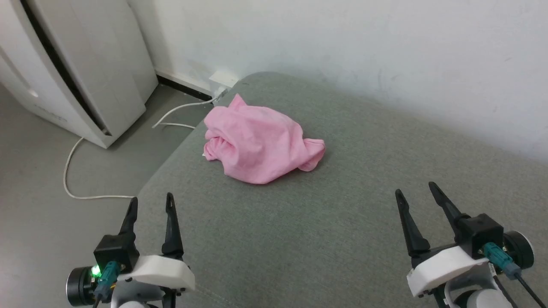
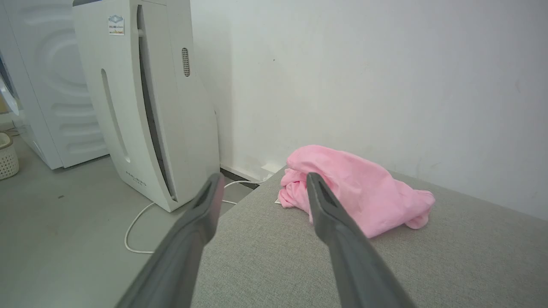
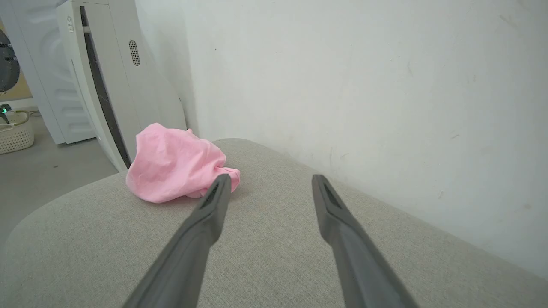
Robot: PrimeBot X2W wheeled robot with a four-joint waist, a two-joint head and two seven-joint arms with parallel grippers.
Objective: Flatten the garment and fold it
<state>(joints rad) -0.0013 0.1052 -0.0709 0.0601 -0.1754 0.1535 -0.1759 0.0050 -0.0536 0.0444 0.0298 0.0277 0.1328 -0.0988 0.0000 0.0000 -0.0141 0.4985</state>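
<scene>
The garment (image 1: 259, 143) is a crumpled heap of light pink fabric on the grey cushioned surface (image 1: 325, 231), near its far left corner. It also appears in the left wrist view (image 2: 359, 192) and the right wrist view (image 3: 175, 164). Its waistband and label are hidden in the folds. My left gripper (image 1: 152, 201) stands open at the lower left, at the surface's left edge, well short of the heap. My right gripper (image 1: 415, 190) stands open at the lower right, apart from the fabric. Nothing lies between either pair of fingers.
A white wall (image 1: 342, 47) runs along the far side of the surface. A tall white appliance (image 1: 72, 64) stands on the floor to the left, with a white cable (image 1: 85, 188) trailing from it. A pale basket (image 3: 15, 132) sits further back.
</scene>
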